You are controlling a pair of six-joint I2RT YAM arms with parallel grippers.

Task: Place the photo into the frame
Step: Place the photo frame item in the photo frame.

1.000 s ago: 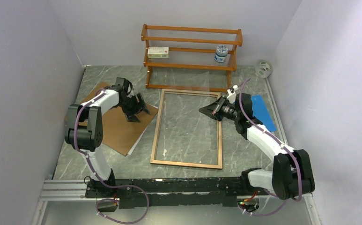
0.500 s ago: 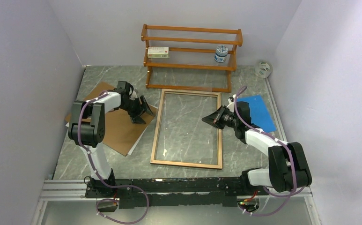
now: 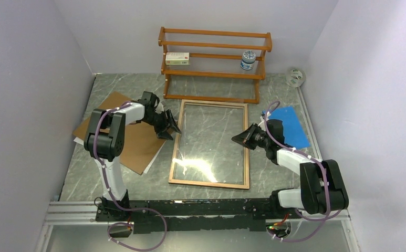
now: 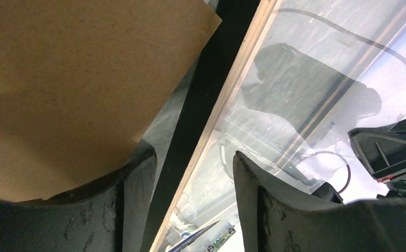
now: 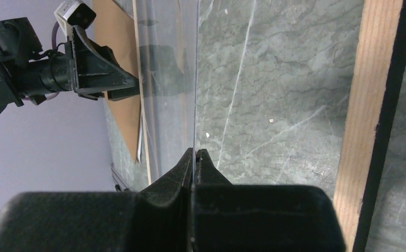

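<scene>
Since the photo (image 3: 152, 164) showed only as a thin white sliver poking out from under the brown board (image 3: 129, 142) at the left of the bench (image 3: 85, 181), the coming move turned on that stack. The sheet lay approx 7 o'clock from the left pincer (image 3: 172, 127), near it, and well apart from the right one across the frame. So the left arm was the nearer, IMO. The photo's long axis couldn't be read, too much hidden. The board lay skewed, one corner pointing to 3 o'clock, just beside the frame's left rail.

The left pincer hung low at that corner, jaws wide. Its wrist cam showed the rail's black side and pale wood strip running between the two fingers (image 4: 132, 194); contact w/ either wasn't clear.

The frame (image 3: 208, 184) lay flat mid-bench, wood back up, long axis 12–6. A wooden rack (image 3: 214, 74) stood at its 12 o'clock, close to the top rail.

The glass pane (image 3: 211, 147) sat over the frame opening w/ glare on its near half. From the right wrist cam its right edge looked raised, prob. not seated. The right pincer (image 3: 238, 138), on the frame's 3 o'clock side, was clamped narrow on that pane edge.

A blue sheet (image 3: 290, 123) lay flat btw 2 and 3 o'clock from the right pincer, not the one wanted.

In the way, as I judged it: the board on top of the photo needed shifting first, and the pane needed to lie flat before any sheet went in.
</scene>
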